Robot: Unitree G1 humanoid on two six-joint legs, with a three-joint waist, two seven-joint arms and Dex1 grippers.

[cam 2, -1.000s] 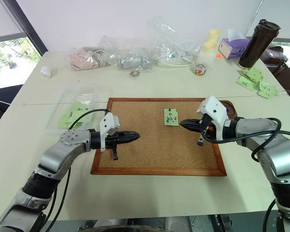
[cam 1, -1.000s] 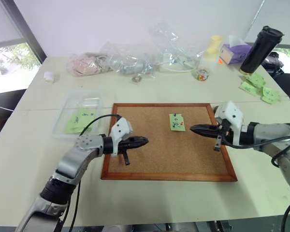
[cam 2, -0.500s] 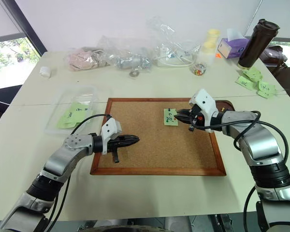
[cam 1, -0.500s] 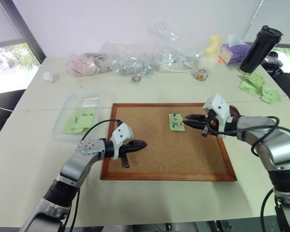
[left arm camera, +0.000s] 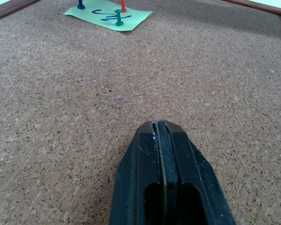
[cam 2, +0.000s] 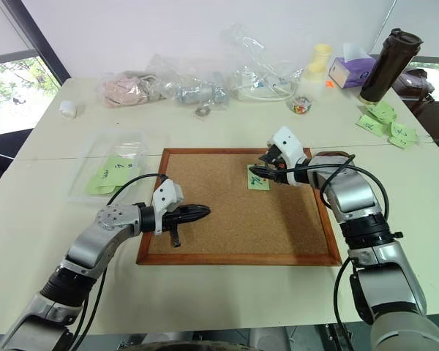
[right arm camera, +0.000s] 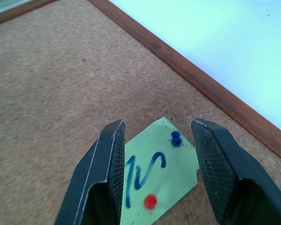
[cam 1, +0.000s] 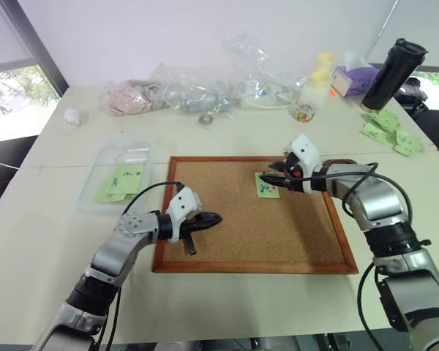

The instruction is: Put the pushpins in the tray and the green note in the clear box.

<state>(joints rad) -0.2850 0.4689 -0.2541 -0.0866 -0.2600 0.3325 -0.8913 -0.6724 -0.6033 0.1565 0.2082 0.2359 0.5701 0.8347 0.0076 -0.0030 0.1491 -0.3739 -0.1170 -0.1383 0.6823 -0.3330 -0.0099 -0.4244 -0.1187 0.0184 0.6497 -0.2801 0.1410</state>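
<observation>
Clear box: clear box (cam 1: 118, 172) sits on the worktop (cam 1: 51, 241) well to the left of the corkboard (cam 1: 227, 241); two light-green notes already lie inside it.
Left end effector: left end effector (cam 1: 214, 217) is clenched, fingers pressed flat together with nothing between them, hovering low over bare cork near the board's left side and pointing across towards the note.
Green note: green note (right arm camera: 164, 178) lies flat on the cork in the board's upper middle, a small light-green square with a dark blue scribble.
Pushpins: pushpins (left arm camera: 118, 17) stand through the note, a blue one (right arm camera: 176, 138), a red one (right arm camera: 150, 201) and a green one; all are upright and tiny beside the fingers.
Right end effector: right end effector (cam 2: 254, 172) is released, fingers spread and empty, poised just over the note so that the blue and red heads show between them in the right wrist view.
Tray: dark brown tray (cam 2: 344, 156) is mostly hidden behind the right forearm, just off the board's right edge.
Step in hand: judged to be the approach for pulling a pin; none is out of the note, so the task looks barely begun for this note.
Next move: probably a small descent centred on one head, a close on it alone, then a straight pull; the heads stand near each other, so catching two at once, or the paper, seems the risk.
</observation>
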